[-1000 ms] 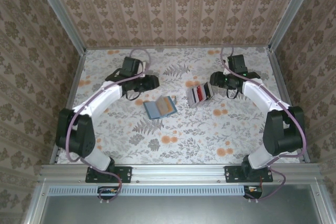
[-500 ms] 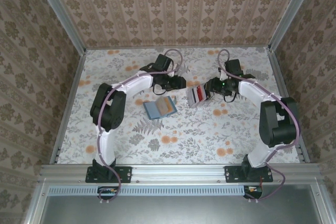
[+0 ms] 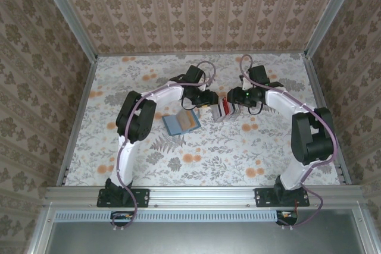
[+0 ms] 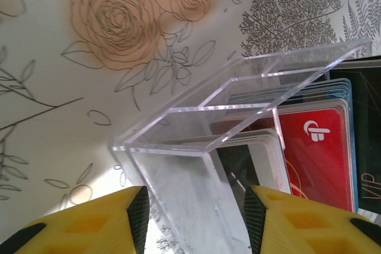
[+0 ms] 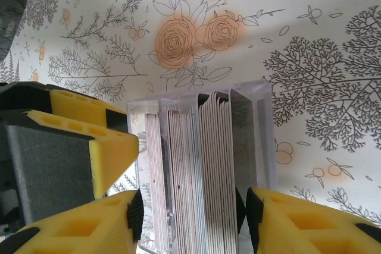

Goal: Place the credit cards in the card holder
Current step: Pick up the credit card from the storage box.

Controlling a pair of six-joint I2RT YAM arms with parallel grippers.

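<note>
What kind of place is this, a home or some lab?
Probably a lab test booth dressed up as a home: wallpaper panels in a metal frame enclose a floral table, with a left arm and right arm bolted to its near edge.

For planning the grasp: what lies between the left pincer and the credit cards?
Left wrist view: the clear rack's wall stands between the left pincer and the credit cards.

The card holder [image 3: 181, 122] lies on the table [image 3: 268, 147], left of the rack [image 3: 226, 110]. The credit cards [image 5: 199, 165] stand in the rack, between the left gripper [image 3: 209, 99] and the right gripper [image 3: 233, 97].
</note>
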